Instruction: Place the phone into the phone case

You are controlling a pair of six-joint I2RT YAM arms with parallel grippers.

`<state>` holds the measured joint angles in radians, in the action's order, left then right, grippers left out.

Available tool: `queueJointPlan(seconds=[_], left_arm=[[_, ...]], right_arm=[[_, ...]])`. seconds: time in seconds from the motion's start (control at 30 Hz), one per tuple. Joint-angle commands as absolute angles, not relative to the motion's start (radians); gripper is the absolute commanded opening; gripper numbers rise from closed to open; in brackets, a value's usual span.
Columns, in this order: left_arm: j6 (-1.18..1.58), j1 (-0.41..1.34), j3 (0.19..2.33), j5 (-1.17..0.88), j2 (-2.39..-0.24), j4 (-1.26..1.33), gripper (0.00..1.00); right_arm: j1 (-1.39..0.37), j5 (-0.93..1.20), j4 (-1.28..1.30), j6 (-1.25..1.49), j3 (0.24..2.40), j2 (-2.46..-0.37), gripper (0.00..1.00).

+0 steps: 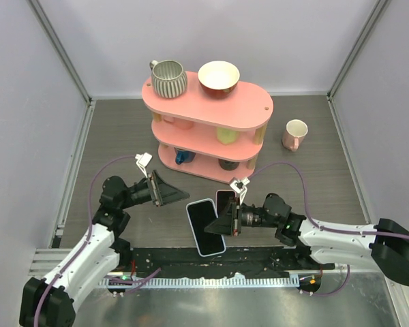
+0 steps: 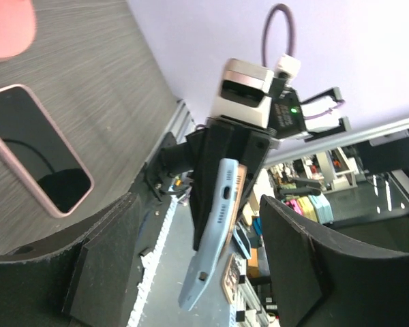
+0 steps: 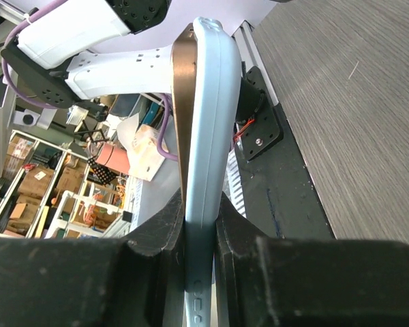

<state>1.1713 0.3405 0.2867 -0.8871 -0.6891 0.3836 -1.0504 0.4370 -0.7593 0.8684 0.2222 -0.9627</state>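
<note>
Now the right gripper clamps the blue phone case edge-on, the gold phone seemingly not flush inside. The left gripper, spread wide and empty opposite, should press the proud corner home squarely.

the gold-edged phone sits screen-up in the light blue case, pinched by the right end effector.
</note>
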Motion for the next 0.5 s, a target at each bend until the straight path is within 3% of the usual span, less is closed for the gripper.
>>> queueJointPlan(seconds=[0.0, 0.2, 0.47], left_arm=[[1.246, 0.360, 0.270, -0.937, -0.693, 0.617, 0.75], [1.226, 0.388, 0.275, -0.943, -0.729, 0.623, 0.76], [1.215, 0.411, 0.267, -0.951, -0.752, 0.618, 0.68]], right_arm=[[-1.045, 0.462, -0.908, 0.897, 0.261, -0.968, 0.09], [-1.023, 0.448, -0.981, 0.929, 0.267, -1.038, 0.09], [-0.993, 0.505, -1.170, 1.018, 0.281, -1.134, 0.09]])
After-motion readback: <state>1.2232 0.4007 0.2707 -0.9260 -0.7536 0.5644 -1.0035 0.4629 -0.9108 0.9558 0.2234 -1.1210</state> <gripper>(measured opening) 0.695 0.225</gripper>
